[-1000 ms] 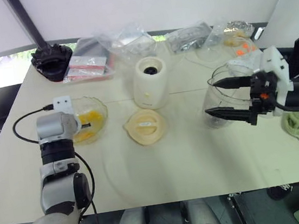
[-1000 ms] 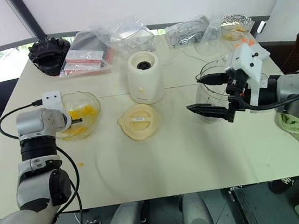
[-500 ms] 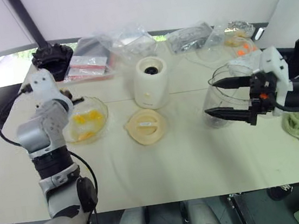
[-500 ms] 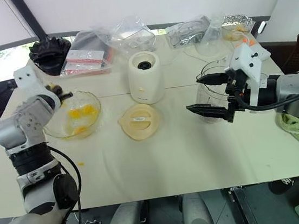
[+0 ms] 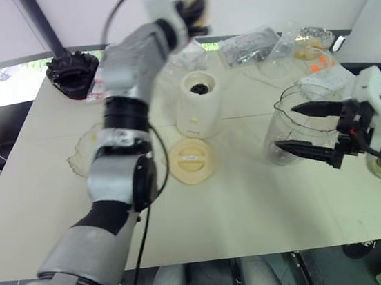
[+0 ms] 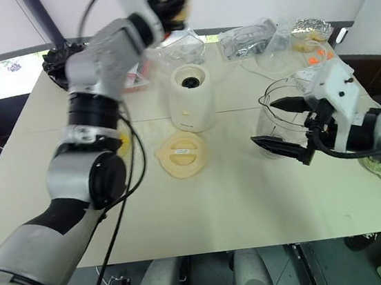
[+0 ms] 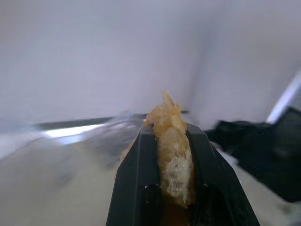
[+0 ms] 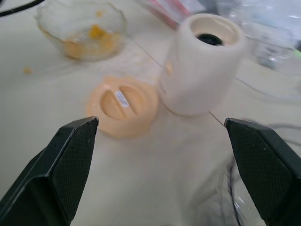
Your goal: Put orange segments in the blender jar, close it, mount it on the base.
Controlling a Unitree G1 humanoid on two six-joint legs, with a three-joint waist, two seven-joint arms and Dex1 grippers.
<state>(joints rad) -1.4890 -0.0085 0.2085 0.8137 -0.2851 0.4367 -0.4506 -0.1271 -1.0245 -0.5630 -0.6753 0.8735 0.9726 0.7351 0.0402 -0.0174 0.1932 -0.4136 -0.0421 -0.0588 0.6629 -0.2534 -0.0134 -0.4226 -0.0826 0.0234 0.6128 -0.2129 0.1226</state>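
Swinging my left end effector (image 5: 195,6) up from the dish, clamped on a segment (image 7: 171,146); right end effector (image 5: 309,135) gapes beside jar (image 5: 287,127), drop's next.

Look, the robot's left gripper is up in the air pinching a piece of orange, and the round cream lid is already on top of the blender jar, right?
Not quite. The left gripper does pinch an orange segment, raised in the air, but the lid is not on the blender jar. The left eye view shows it lying flat on the table, in front of the base.
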